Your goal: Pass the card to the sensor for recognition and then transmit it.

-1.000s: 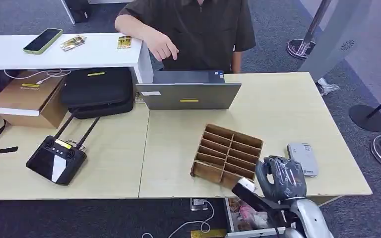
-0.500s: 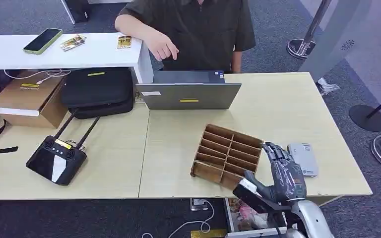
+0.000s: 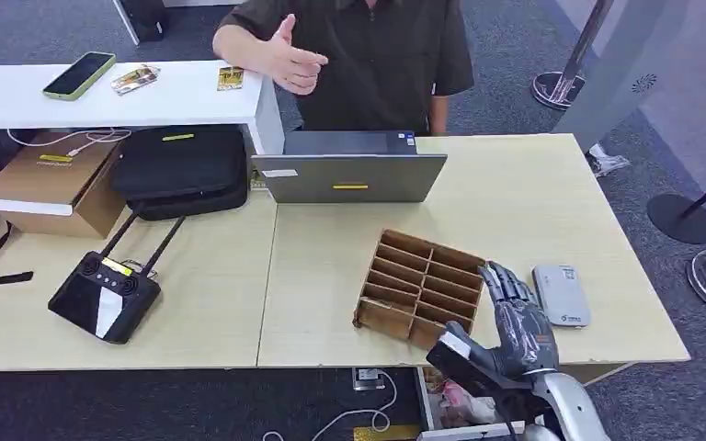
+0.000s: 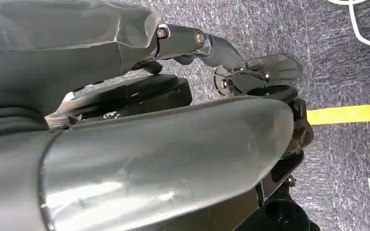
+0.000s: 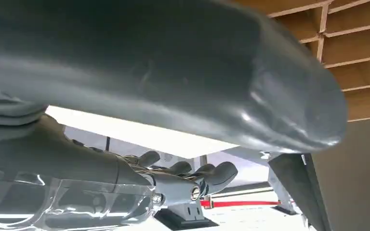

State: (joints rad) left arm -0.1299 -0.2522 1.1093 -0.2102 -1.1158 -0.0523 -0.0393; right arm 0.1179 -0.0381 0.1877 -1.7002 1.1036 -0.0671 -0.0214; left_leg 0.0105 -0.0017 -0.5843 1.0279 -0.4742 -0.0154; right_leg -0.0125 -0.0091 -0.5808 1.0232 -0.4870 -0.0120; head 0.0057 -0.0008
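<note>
Risks, from left to right. Two small printed card-like items (image 3: pixel 135 78) and (image 3: pixel 230 78) lie on the white raised shelf (image 3: pixel 18 101) at the far left, well apart from the robot. I cannot tell whether either is the card for the task. If so, it is out of easy reach and a long stretch would cross the grey laptop (image 3: pixel 349 175).

The brown wooden slotted tray (image 3: pixel 420 288) sits on the pale wooden worktop (image 3: pixel 533 202). Its slots look empty, so reaching in could close on nothing. The dark right hand (image 3: pixel 515 322) hangs at the tray's near right corner with fingers stretched out and apart, holding nothing. It is so close that a sideways move could knock the tray or catch a divider. Just beyond it, the flat grey card sensor (image 3: pixel 561 294) lies loose near the worktop's edge, so a brush could push it off or turn it.

The left hand (image 4: pixel 164 154) hangs over grey carpet. I cannot tell how far open it is, and nothing shows in it.

Compared with a second ago, the person's hand (image 3: pixel 292 60), which hung down over the laptop, is now raised with the thumb up. The right hand was curled in over the tray's corner and has since unfolded, its fingers pointing away between tray and sensor. The tray, sensor and shelf items have not moved.
</note>
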